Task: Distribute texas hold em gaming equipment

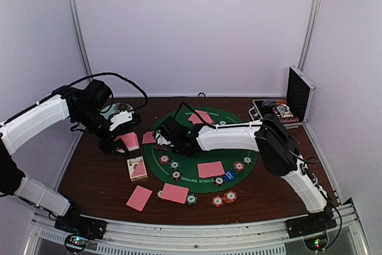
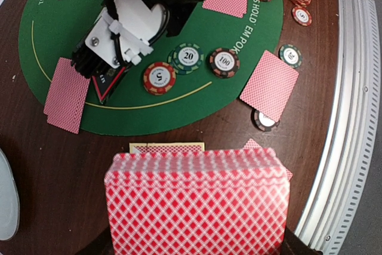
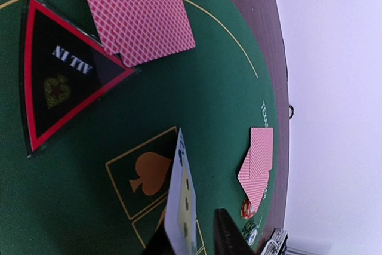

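Observation:
My left gripper is shut on a deck of pink-backed cards and holds it above the wood left of the green mat. My right gripper holds a single card edge-on, low over the mat's left part, next to the black-red triangle marker. Pink-backed cards lie on the mat and on the wood. Striped chips sit near the mat's front: a red 5, a green 20 and a black 100. A blue disc lies on the mat.
A card box lies on the wood under the left gripper. The open silver-black case stands at the back right. A pale plate's edge shows at the left. More chips lie near the front edge.

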